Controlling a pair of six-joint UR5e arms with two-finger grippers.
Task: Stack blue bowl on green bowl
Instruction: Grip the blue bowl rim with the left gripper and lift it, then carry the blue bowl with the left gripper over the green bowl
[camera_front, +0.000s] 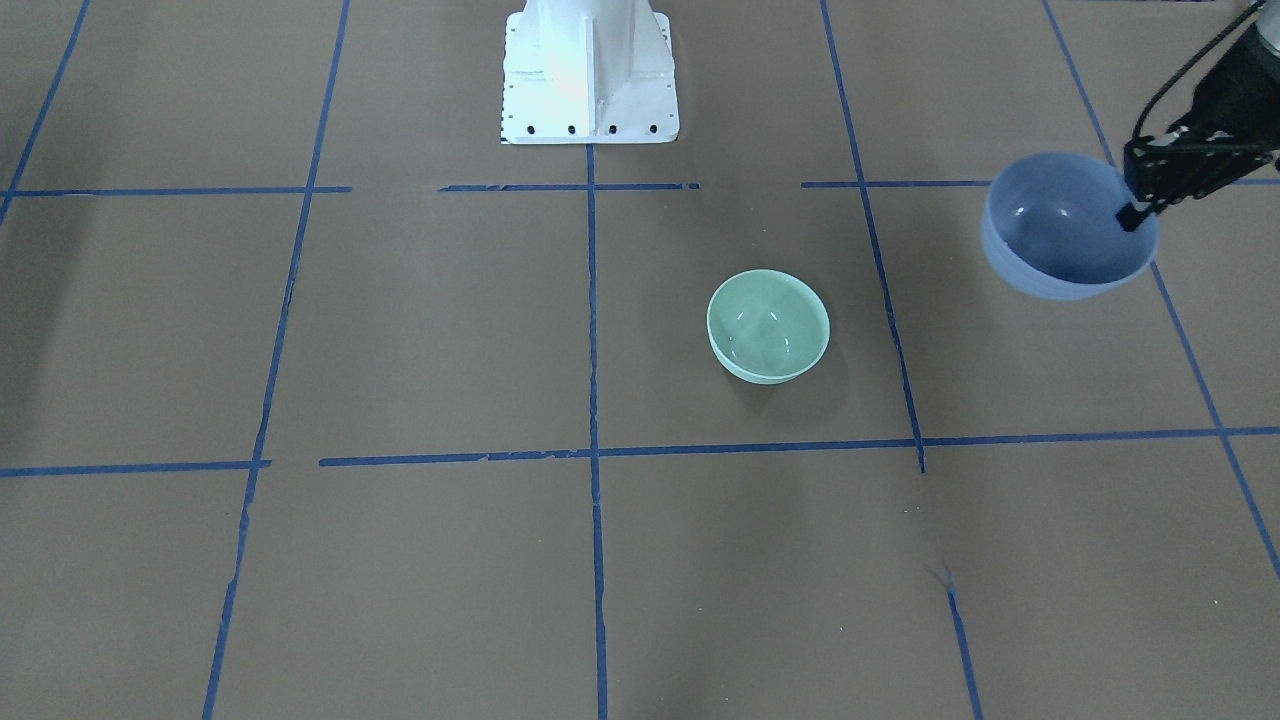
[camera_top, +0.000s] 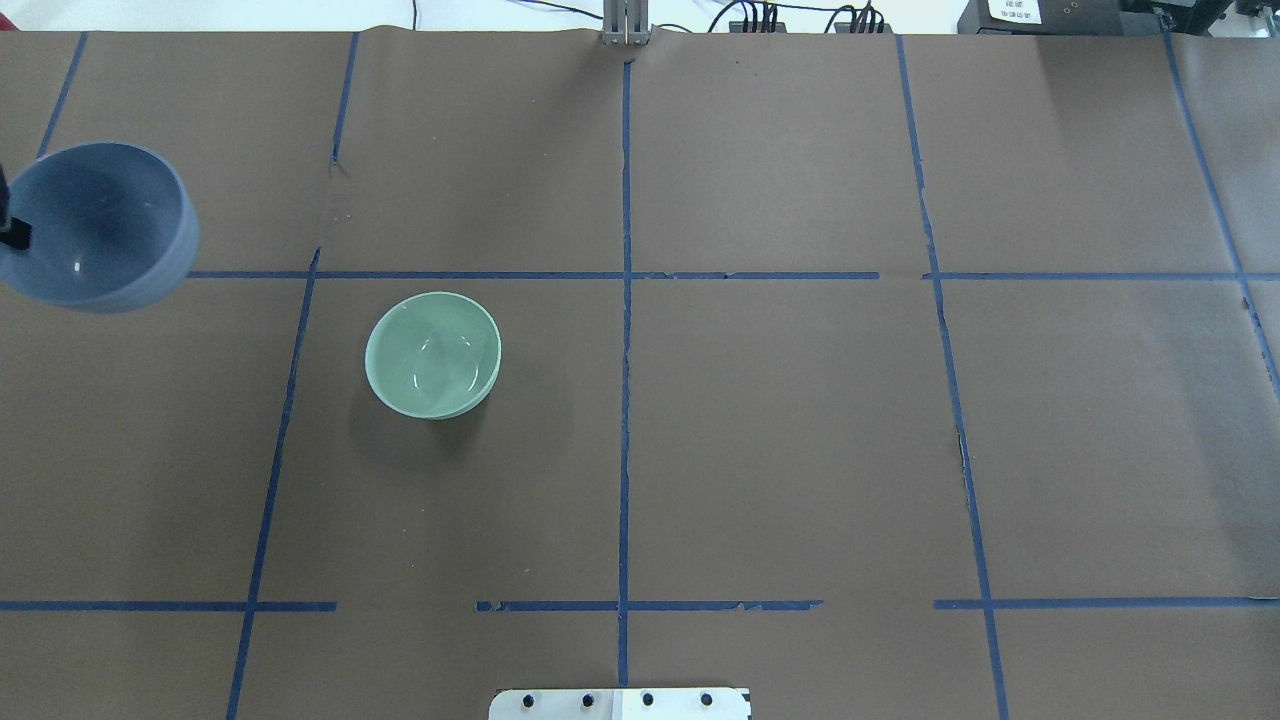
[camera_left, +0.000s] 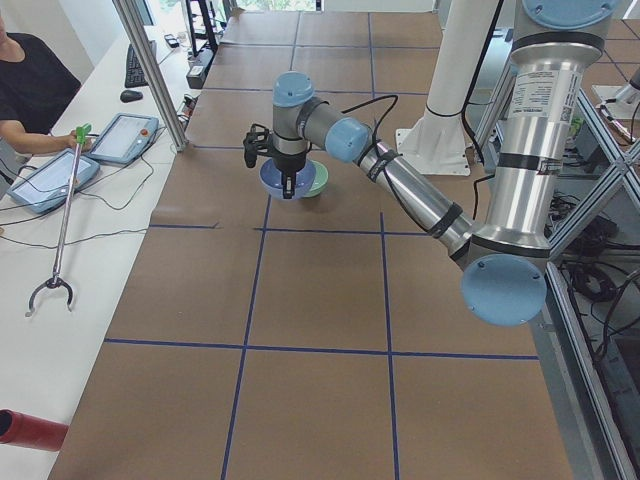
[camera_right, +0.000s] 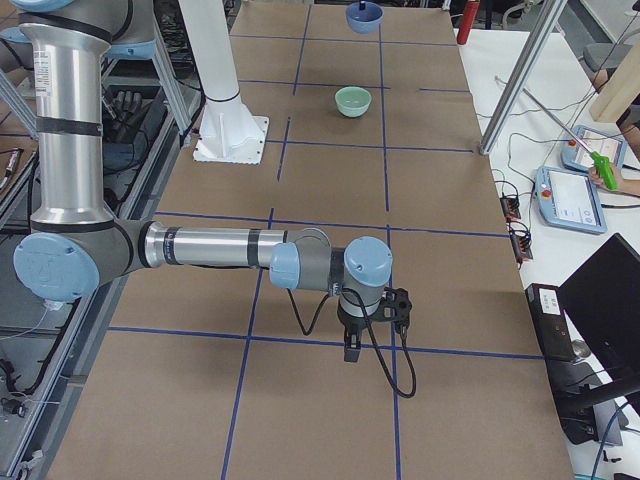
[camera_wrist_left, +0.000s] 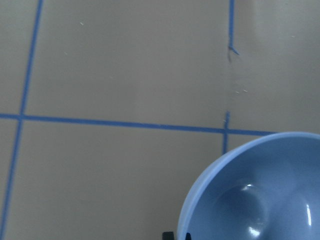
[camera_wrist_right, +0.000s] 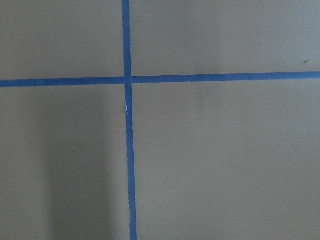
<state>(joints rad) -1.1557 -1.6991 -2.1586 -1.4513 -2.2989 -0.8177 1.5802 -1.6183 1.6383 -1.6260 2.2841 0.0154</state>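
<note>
L gripper (camera_front: 1140, 212) is clamping blue bowl (camera_front: 1060, 235) at its rim: one finger inside wall, other outside. Bowl is hanging off my fingertips, clear of table (camera_front: 400, 350), body extending toward ctr. Green bowl (camera_front: 768, 325) is sitting upright on table, empty, well apart from blue bowl. R gripper (camera_right: 352, 350) is hovering near tape line (camera_right: 450, 350) at opp. end; aperture: cannot tell.

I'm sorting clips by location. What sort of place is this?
Probably a robotics lab: a table gridded with blue tape, an industrial arm holding a blue bowl, and operators' tablets on a side bench.
</note>
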